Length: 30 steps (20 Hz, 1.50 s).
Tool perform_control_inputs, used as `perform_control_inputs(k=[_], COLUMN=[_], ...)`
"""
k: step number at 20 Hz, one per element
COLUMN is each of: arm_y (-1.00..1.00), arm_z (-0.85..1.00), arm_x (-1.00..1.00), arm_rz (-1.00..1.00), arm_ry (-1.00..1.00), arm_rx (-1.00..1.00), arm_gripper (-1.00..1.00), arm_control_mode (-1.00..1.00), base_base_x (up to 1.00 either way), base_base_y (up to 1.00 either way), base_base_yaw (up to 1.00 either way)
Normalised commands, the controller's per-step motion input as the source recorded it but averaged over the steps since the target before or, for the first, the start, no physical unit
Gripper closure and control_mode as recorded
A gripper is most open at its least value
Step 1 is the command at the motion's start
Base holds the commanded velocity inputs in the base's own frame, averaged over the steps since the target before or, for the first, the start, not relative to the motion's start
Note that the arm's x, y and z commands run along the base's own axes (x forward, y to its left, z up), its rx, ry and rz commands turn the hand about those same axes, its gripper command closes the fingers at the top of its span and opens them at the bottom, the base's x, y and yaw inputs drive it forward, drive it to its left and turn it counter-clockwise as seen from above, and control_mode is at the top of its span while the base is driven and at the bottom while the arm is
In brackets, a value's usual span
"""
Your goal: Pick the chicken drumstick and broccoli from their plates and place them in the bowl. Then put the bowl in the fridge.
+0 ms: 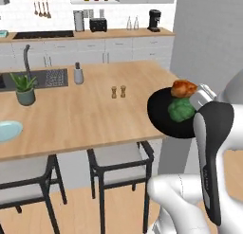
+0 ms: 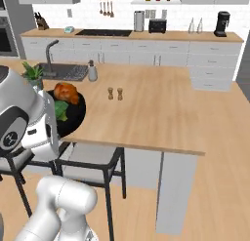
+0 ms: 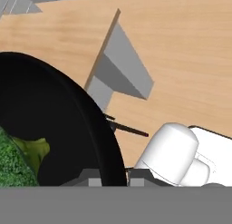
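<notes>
Gripper [image 3: 113,175] is clamped on the rim of the bowl [image 1: 163,119]; hand view shows the two fingertips pinched either side of the black wall. The bowl is held up at the counter's [image 1: 95,110] near corner, overhanging the edge rather than resting flat on it.

One drumstick [image 1: 183,88] and one broccoli [image 1: 181,110] are inside the bowl, touching each other, with the drumstick at the far side.

View differences:
- Left base view: a pale blue-green plate [image 1: 7,130] at the left edge of the counter. One seen, not two.
- Right base view: the counter's bare right half and the oven stack at far left.
- Hand view: bowl interior close up, broccoli low in it, and the floor beneath with the counter's support panel.

Counts: two shakers [image 1: 118,91] mid-counter, one potted plant [image 1: 24,87], one soap dispenser [image 1: 78,74] by the sink [image 1: 47,78], two stools [image 1: 118,162] under the near edge.
</notes>
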Motion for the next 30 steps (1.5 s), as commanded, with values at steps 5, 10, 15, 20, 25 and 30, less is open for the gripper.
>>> perform_control_inputs(k=[5,10,15,20,25,30], arm_y=[0.0,0.0,0.0,0.0,0.0,0.0], arm_z=[0.0,0.0,0.0,0.0,0.0,0.0], arm_x=[0.0,0.0,0.0,0.0,0.0,0.0], arm_rz=[0.0,0.0,0.0,0.0,0.0,0.0], arm_ry=[0.0,0.0,0.0,0.0,0.0,0.0], arm_rx=[0.0,0.0,0.0,0.0,0.0,0.0], arm_gripper=[1.0,1.0,1.0,1.0,1.0,1.0], arm_control_mode=[1.0,1.0,1.0,1.0,1.0,1.0], base_base_x=[0.0,0.0,0.05,0.21,0.65,1.0], base_base_y=[-1.0,-1.0,-1.0,-1.0,-0.98,-0.75], base_base_yaw=[-0.07,-0.07,-0.07,-0.05,0.0,0.01])
